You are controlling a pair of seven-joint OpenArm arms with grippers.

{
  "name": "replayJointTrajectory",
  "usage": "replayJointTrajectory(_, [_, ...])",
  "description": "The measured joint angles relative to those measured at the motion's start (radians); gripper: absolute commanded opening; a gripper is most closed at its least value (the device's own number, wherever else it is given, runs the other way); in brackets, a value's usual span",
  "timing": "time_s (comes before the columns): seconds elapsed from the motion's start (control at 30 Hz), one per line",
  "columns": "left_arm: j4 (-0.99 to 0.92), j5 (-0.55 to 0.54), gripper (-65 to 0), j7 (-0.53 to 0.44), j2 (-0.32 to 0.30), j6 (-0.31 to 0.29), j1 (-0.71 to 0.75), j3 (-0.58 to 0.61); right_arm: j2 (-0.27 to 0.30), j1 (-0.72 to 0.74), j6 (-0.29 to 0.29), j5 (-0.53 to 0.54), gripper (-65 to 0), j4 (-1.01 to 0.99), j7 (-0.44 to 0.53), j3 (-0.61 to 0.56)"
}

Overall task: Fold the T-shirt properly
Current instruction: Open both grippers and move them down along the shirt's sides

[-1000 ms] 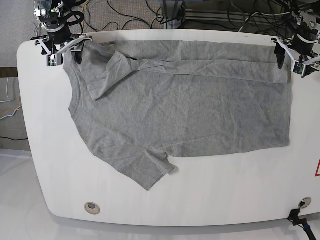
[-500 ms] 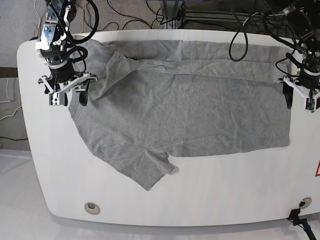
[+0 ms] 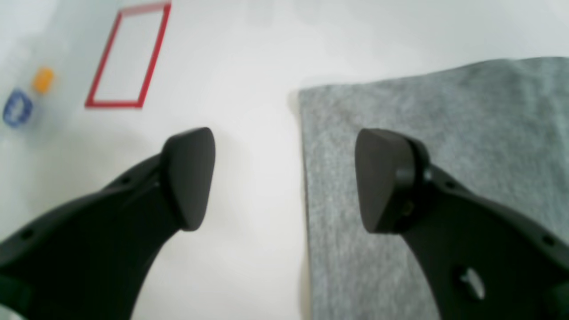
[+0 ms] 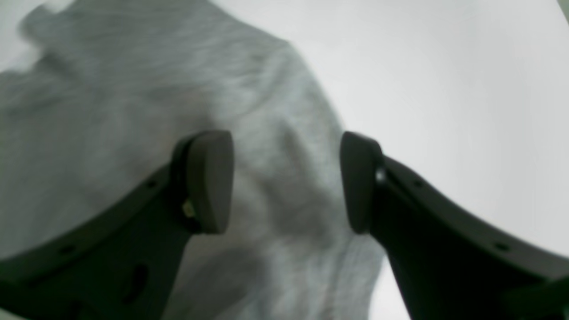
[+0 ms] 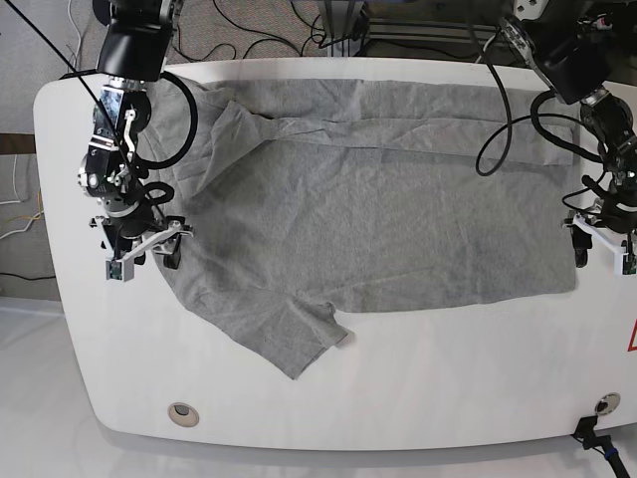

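Observation:
The grey T-shirt [image 5: 368, 219] lies spread on the white table [image 5: 448, 388], its far edge folded over in a strip and one sleeve [image 5: 289, 334] pointing to the front. My left gripper [image 5: 604, 257] stands open at the shirt's hem side, on the base view's right. In the left wrist view the left gripper [image 3: 284, 178] straddles the hem edge of the shirt [image 3: 444, 155], just behind its front corner. My right gripper [image 5: 142, 261] stands open at the shoulder side. In the right wrist view the right gripper [image 4: 286, 182] is over the cloth, with the shirt [image 4: 133, 111] edge at its right finger.
A red tape rectangle [image 3: 129, 58] and small blue [image 3: 18, 106] and orange [image 3: 43, 80] things lie on the table beyond the hem. A round hole [image 5: 182, 413] sits near the front left edge. Cables [image 5: 249, 30] run behind the table.
Both grippers have moved from the shirt's far corners toward the front, along its two side edges. They are still open. The shirt has not visibly shifted.

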Motion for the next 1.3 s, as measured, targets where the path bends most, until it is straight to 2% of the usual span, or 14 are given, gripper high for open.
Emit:
replayJointTrajectory(0.1, [-0.095,-0.002,-18.4,-0.015,-0.025,-0.005,-0.040,0.002,0.018,0.068,0.005,0.000,-28.2,-0.109,0.050,-0.008])
replayJointTrajectory(0.2, [-0.198,-0.005,-18.4,-0.099,-0.048,0.008,-0.078,-0.001,0.030,0.126,0.050,0.003,-28.2,-0.226,0.081,-0.052])
replayJointTrajectory(0.27, [-0.276,0.000,-18.4,-0.102,-0.068,0.000,-0.102,0.002,0.029,0.153,0.046,0.001,-28.2,-0.284,0.114,-0.058])
replayJointTrajectory(0.4, [-0.430,0.003,-18.4,-0.123,-0.100,0.004,-0.149,0.001,0.035,0.222,0.075,0.000,-28.2,-0.399,0.118,-0.058])
replayJointTrajectory(0.47, [-0.492,-0.002,-18.4,-0.175,-0.110,0.004,-0.174,0.001,0.034,0.248,0.088,-0.002,-28.2,-0.425,0.134,-0.061])
replayJointTrajectory(0.63, [-0.631,-0.002,-18.4,-0.236,-0.127,0.004,-0.214,0.027,0.037,0.330,0.089,-0.003,-28.2,-0.563,0.169,-0.062])
replayJointTrajectory(0.7, [-0.678,0.004,-18.4,-0.249,-0.131,0.013,-0.227,0.052,0.039,0.357,0.118,0.000,-28.2,-0.619,0.213,-0.062])
replayJointTrajectory(0.77, [-0.697,0.002,-18.4,-0.278,-0.125,0.004,-0.233,0.061,0.035,0.387,0.118,-0.025,-28.2,-0.681,0.230,-0.063])
replayJointTrajectory(0.9, [-0.719,0.000,-18.4,-0.278,-0.125,0.005,-0.241,0.066,0.027,0.393,0.117,-0.120,-28.0,-0.700,0.270,-0.063])
replayJointTrajectory(1.13, [-0.764,-0.003,-18.4,-0.281,-0.128,0.008,-0.279,0.065,0.014,0.399,0.126,-0.121,-28.2,-0.742,0.280,-0.063])
replayJointTrajectory(1.17, [-0.764,-0.002,-18.4,-0.281,-0.129,0.008,-0.280,0.065,0.016,0.398,0.142,-0.128,-28.2,-0.760,0.305,-0.063])
replayJointTrajectory(1.3, [-0.764,-0.003,-18.4,-0.281,-0.129,0.008,-0.282,0.065,0.011,0.398,0.177,-0.117,-28.2,-0.768,0.302,-0.061])
